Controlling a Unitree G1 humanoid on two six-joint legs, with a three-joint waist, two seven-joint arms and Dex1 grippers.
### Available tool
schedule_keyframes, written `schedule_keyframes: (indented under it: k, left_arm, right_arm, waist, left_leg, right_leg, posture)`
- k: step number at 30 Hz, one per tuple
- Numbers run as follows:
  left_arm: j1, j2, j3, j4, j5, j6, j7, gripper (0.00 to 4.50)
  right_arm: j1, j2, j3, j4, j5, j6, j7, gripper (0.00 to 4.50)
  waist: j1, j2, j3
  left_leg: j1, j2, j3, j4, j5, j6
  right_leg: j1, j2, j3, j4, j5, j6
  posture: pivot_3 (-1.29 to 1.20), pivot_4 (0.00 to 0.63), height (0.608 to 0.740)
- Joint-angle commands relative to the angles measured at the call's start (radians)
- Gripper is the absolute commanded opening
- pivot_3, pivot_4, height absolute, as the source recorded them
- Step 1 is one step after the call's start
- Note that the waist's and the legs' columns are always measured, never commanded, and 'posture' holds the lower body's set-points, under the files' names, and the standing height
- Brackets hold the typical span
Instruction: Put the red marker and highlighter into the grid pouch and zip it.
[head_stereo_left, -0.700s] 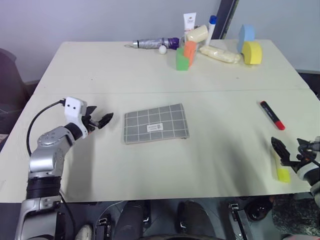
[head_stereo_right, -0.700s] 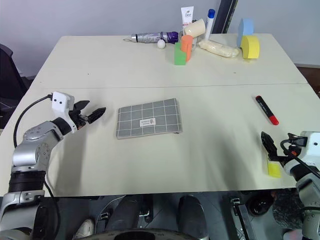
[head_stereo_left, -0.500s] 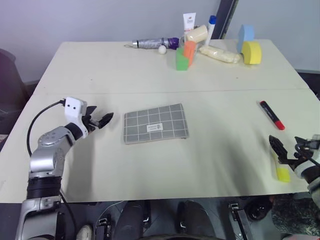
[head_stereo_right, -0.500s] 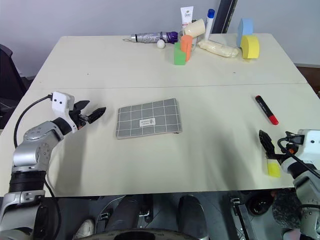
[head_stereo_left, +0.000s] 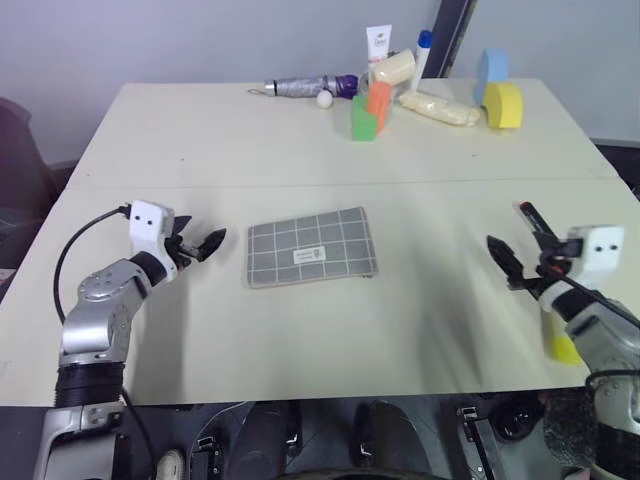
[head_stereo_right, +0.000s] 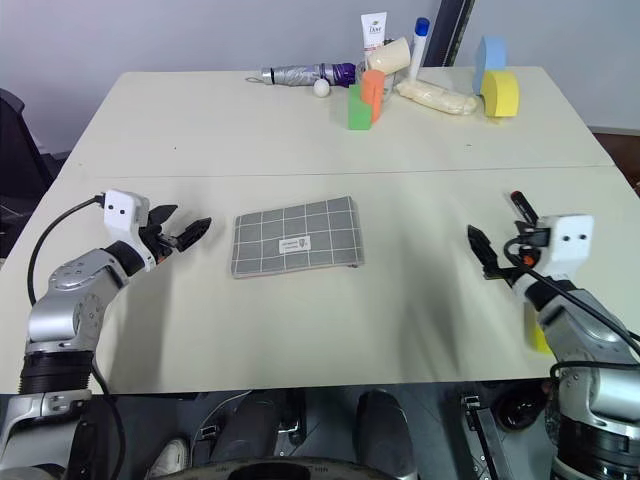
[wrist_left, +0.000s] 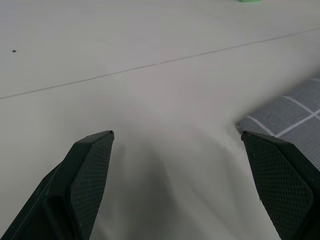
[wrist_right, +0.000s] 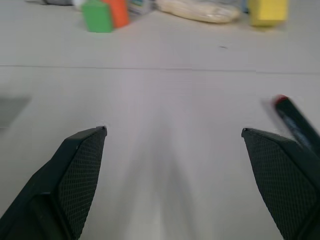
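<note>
The grid pouch lies flat at the table's middle, zipper edge toward me; one of its corners is seen in the left wrist view. My left gripper hovers open just left of it, holding nothing. The red marker lies at the right side, and my right gripper hangs open above the table just in front of it, covering most of the marker in the eye views. The yellow highlighter lies near the front right edge, partly behind my right forearm.
Along the table's far edge stand a folded umbrella, a white ball, green and orange blocks, a white tube, a pale bag, and a yellow foam block beside a blue one. A seam crosses the table behind the pouch.
My right gripper has moved from beside the highlighter at the front edge, forward and inward, level with the red marker. The left arm has hardly shifted.
</note>
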Motion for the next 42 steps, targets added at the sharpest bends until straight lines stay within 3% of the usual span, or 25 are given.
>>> schedule_keyframes:
  k: [1, 4, 10, 19, 42]
  left_arm:
    - [0.034, 0.027, 0.010, -0.062, 0.034, -0.070, -0.005, 4.42]
    - [0.091, 0.042, 0.006, -0.089, 0.054, -0.115, -0.021, 4.50]
    - [0.174, 0.113, -0.011, -0.082, 0.132, -0.248, -0.082, 4.50]
    - [0.210, 0.234, -0.127, -0.004, 0.264, -0.518, -0.244, 4.50]
    - [-0.013, 0.223, -0.350, 0.312, 0.357, -0.950, -0.446, 4.50]
  right_arm:
    - [-0.088, -0.010, 0.103, 0.017, -0.051, -0.018, 0.013, 4.25]
    - [-0.165, 0.017, 0.177, 0.050, -0.083, 0.006, -0.015, 3.23]
    - [-0.256, 0.050, 0.319, 0.092, -0.167, 0.043, -0.047, 0.03]
    - [-0.413, 0.139, 0.461, 0.287, -0.318, 0.032, -0.108, 0.03]
    - [-0.609, 0.244, 0.587, 0.507, -0.426, 0.003, 0.016, 0.03]
  waist:
    - [0.000, 0.000, 0.000]
    - [-0.004, 0.000, 0.000]
    - [-0.001, 0.000, 0.000]
    - [-0.009, 0.000, 0.000]
    - [-0.019, 0.002, -0.001]
  left_leg:
    - [0.000, 0.000, 0.000, 0.000, 0.000, 0.000]
    - [0.000, 0.000, 0.000, 0.000, 0.000, 0.000]
    - [-0.001, 0.000, 0.001, 0.000, 0.000, 0.000]
    - [-0.001, 0.000, 0.001, -0.001, 0.000, -0.001]
    - [0.000, -0.001, 0.003, -0.002, 0.000, 0.000]
  right_leg:
    - [0.000, 0.000, 0.000, 0.000, 0.000, 0.000]
    - [-0.001, 0.000, 0.000, 0.000, 0.000, 0.000]
    - [-0.001, -0.001, 0.000, 0.000, 0.000, 0.000]
    - [-0.003, -0.001, 0.000, 0.000, 0.000, 0.000]
    - [-0.002, -0.001, 0.000, 0.001, 0.000, 0.000]
  posture:
    - [0.00, 0.150, 0.740]
    - [0.00, 0.150, 0.740]
    - [0.00, 0.150, 0.740]
    - [0.00, 0.150, 0.740]
    - [0.00, 0.150, 0.740]
